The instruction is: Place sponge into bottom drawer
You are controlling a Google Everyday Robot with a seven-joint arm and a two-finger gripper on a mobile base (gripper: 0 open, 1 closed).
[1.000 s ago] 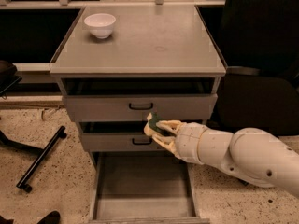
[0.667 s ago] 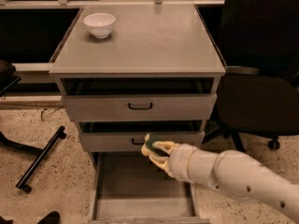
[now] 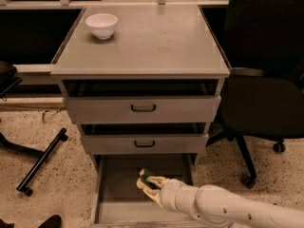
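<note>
The sponge (image 3: 145, 175), dark green over pale yellow, is held between the fingers of my gripper (image 3: 147, 183). The gripper is shut on it and hangs over the open bottom drawer (image 3: 118, 194), well above its plain grey floor, near the middle. My white arm reaches in from the lower right. The bottom drawer is pulled out far; its front edge lies at the bottom of the view.
A white bowl (image 3: 101, 25) stands on the cabinet top at the back left. Two shallower drawers with black handles (image 3: 143, 108) sit slightly open above. A black office chair (image 3: 266, 103) stands to the right, a black chair base (image 3: 40, 160) on the floor to the left.
My gripper has moved down and to the left with the sponge, from in front of the middle drawer to above the open bottom drawer.
</note>
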